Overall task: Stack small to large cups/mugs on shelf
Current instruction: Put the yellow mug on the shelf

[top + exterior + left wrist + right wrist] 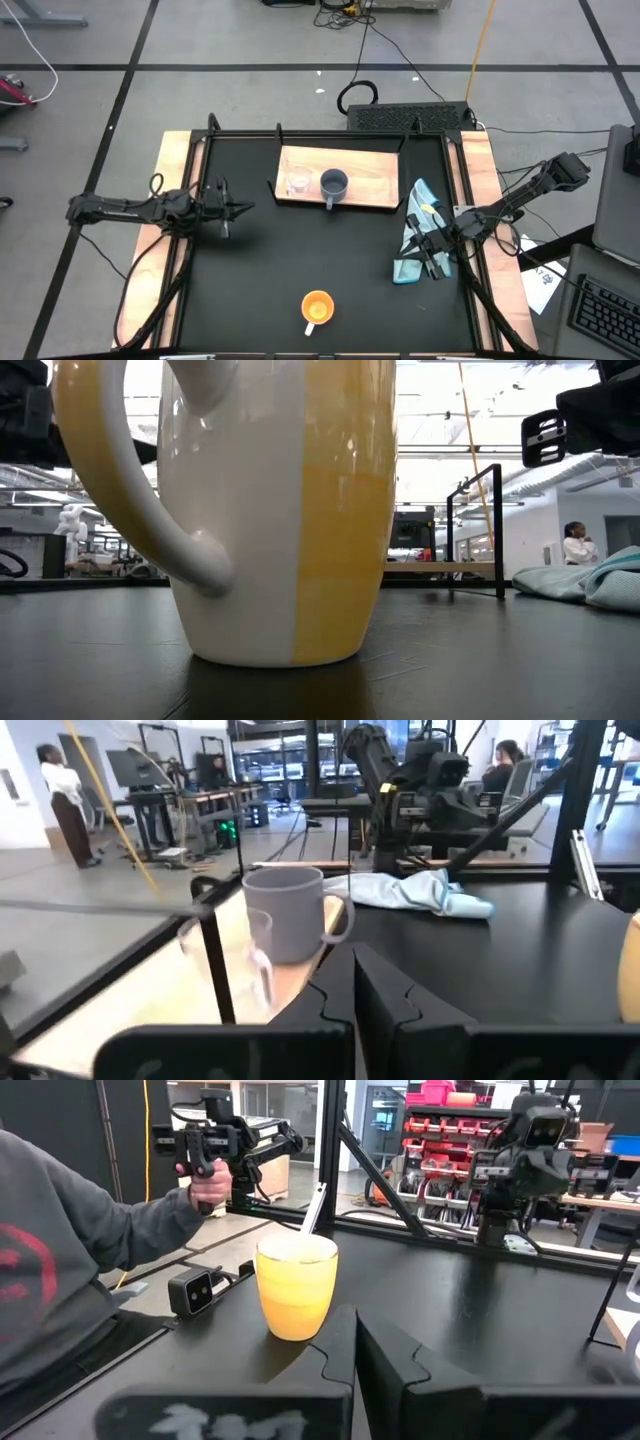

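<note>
The orange mug (pixel 317 307) is seen on the desk's (pixel 300 250) near edge. Both grippers, left (pixel 243 208) and right (pixel 437 268), are clenched empty. Farther back, the blue-grey mug (pixel 333 184) and glass cup (pixel 298 183) are set on the shelf (pixel 375 180).

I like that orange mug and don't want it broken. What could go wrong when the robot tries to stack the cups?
The orange mug stands near the table's front edge, far from the shelf, so a clumsy nudge might push it off. The clear glass cup and blue-grey mug stand close together on the shelf, so grabbing one could knock the other. The right gripper is beside the light-blue cloth and might snag it.
</note>
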